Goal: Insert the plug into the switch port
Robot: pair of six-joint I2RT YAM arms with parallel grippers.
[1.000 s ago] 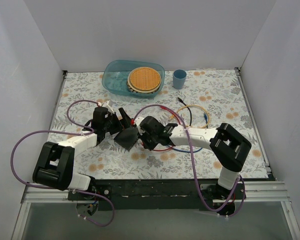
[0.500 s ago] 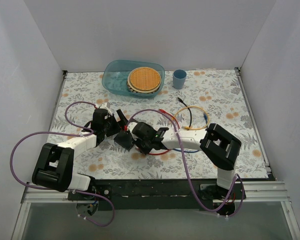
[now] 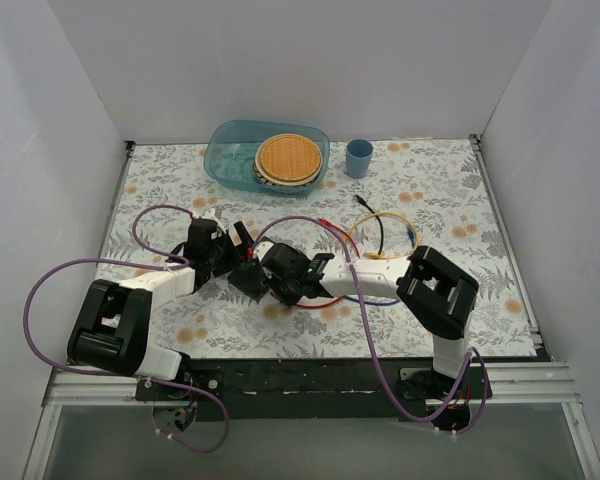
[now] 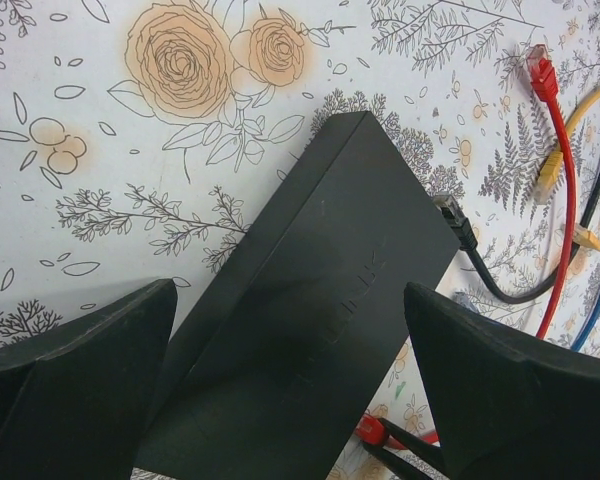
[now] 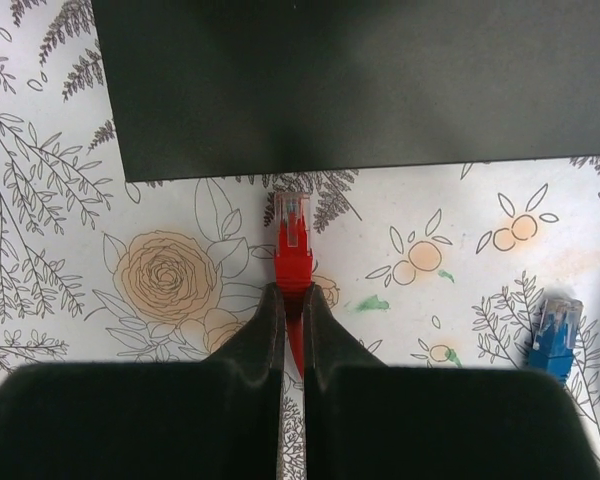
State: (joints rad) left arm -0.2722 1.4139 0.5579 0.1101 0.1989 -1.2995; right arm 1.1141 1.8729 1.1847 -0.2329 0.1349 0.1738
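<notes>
switch (image 5: pixel 380 80) cut off by top edge, red plug (image 5: pixel 292 240) cable hidden between fingers (image 5: pixel 255 340)

A bare strip of table (image 5: pixel 420 200) separates the red plug (image 5: pixel 292 238) from the switch (image 5: pixel 360 80) at 12 o'clock; a blue plug (image 5: pixel 556 325) lies at 4 o'clock, well aside.

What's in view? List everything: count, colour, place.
switch: one, black, centre of cloth
red plugs: two, one just short of switch edge, one loose on cloth
blue plug: one, loose on cloth
cables: four, red, yellow, black, blue, tangled beside switch
tub: one, teal, far edge
plate: one, wicker, in tub
cup: one, blue, right of tub
cloth: one, floral, covers table
left gripper: black, open around switch
right gripper: black, shut on red plug
</notes>
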